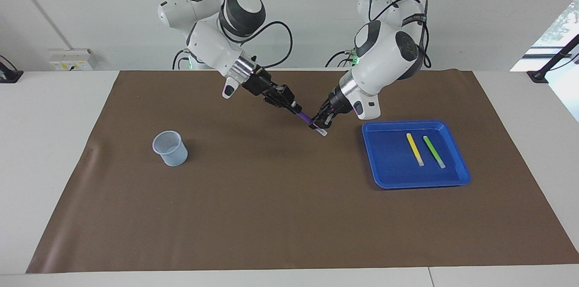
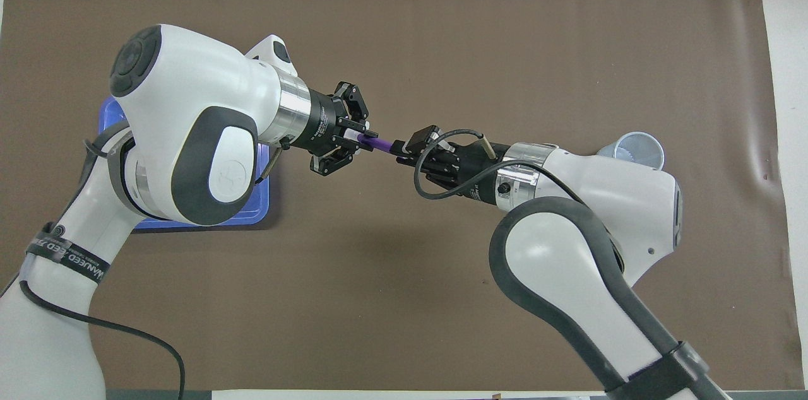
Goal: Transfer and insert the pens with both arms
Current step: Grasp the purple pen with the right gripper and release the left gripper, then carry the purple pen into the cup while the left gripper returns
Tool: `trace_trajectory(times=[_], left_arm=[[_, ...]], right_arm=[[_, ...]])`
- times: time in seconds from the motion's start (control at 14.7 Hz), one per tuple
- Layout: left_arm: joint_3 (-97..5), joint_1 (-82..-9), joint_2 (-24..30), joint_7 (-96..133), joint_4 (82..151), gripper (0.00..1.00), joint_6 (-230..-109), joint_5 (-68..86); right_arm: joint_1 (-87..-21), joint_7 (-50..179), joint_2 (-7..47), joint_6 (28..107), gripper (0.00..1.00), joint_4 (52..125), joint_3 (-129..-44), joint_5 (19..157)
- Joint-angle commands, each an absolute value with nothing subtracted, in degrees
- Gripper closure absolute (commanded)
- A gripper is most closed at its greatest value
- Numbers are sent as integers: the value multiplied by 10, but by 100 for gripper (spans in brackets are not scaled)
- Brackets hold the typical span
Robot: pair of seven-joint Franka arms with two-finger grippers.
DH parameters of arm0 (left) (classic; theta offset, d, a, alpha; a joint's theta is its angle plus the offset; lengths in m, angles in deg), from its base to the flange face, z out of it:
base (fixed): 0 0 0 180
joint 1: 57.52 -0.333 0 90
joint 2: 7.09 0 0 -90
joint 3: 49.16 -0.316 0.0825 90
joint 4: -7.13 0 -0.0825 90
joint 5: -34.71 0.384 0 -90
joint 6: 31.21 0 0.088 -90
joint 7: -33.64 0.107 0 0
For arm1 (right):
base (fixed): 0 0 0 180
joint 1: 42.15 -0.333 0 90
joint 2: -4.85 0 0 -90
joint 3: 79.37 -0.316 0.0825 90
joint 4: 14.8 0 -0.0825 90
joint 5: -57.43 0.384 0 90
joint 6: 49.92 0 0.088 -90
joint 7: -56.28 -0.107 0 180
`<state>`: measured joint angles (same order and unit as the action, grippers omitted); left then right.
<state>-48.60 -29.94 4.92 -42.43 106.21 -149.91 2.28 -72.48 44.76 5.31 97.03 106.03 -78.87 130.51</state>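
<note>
- Handing over the purple pen in mid-air above the brown mat, between the blue tray and the plastic cup.
- Gripping both ends: left tool clenched near the whitish end, right tool clenched on the other end.
- Needing next, by judgement: left tool releasing, right carrying toward the cup.
- Counting: three pens, yellow pen and green pen lying in the tray; one cup; one tray.

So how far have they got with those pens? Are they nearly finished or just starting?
Just starting, it seems. The purple pen is out of the blue tray and in the air over the brown mat, with the left gripper at one end and the right gripper at the other: a handover. No pen shows in the cup. The yellow pen and green pen lie in the tray, untouched.
</note>
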Motion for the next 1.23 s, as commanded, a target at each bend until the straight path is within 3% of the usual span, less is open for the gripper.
trace_trajectory(times=[0.0, 0.07, 0.14, 0.34, 0.68, 0.95, 1.16], left_arm=[[-487, -293, 42, -408, 1070, 91, -1488, 21], [-488, -293, 43, -391, 1069, 16, -1488, 23], [-489, -293, 42, -364, 1069, 0, -1487, 23], [-492, -303, 35, -310, 1070, 0, -1487, 40], [-493, -331, 27, -161, 1089, 0, -1485, 141], [-493, -369, 2, 18, 1150, 0, -1502, 214], [-493, -410, -7, 142, 1193, 0, -1532, 257]], right_arm=[[-720, 455, 56, 972, 100, 1050, -792, 1311], [-720, 455, 56, 972, 100, 1050, -792, 1311], [-720, 455, 56, 972, 100, 1050, -792, 1311], [-707, 461, 56, 946, 100, 1041, -790, 1295], [-604, 462, 60, 752, 100, 971, -790, 1026], [-533, 501, 79, 566, 100, 848, -790, 815], [-512, 623, 84, 504, 100, 809, -788, 650]])
